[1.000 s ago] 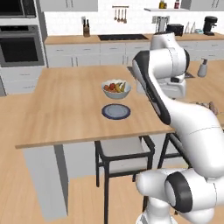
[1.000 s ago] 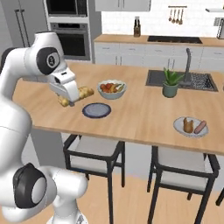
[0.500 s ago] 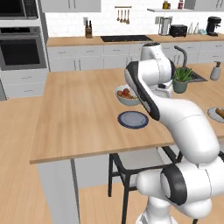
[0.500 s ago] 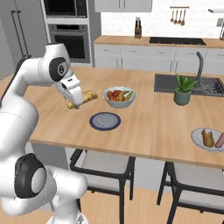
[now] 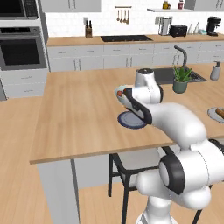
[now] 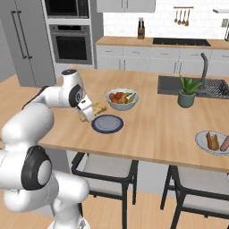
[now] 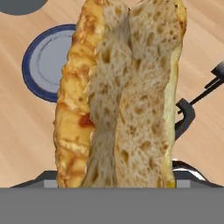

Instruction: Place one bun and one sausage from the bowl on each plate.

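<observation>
A long split bun [image 7: 122, 92] lies level in my gripper [image 6: 86, 113], which is shut on it. In the right base view the bun [image 6: 96, 108] hangs just above the counter, close to the left edge of the darker blue-grey plate [image 6: 107, 124]. This plate [image 7: 43, 65] is bare and lies up and to the left in the hand view; my arm partly covers the plate [image 5: 131, 121] in the left base view. The pale grey plate [image 6: 210, 144] at the far right carries a bun [image 6: 213, 140] and a sausage [image 6: 225, 143]. The bowl is in view.
A pale fruit bowl [image 6: 122, 99] stands just behind the blue-grey plate. A potted plant [image 6: 187, 91] and a sink with a tap [image 6: 204, 67] are at the right of the island. Stools [image 6: 105, 172] stand under the counter's near edge.
The base has driven, so both base views shifted. My gripper with the bun has come lower and nearer to the blue-grey plate. The grip has not changed.
</observation>
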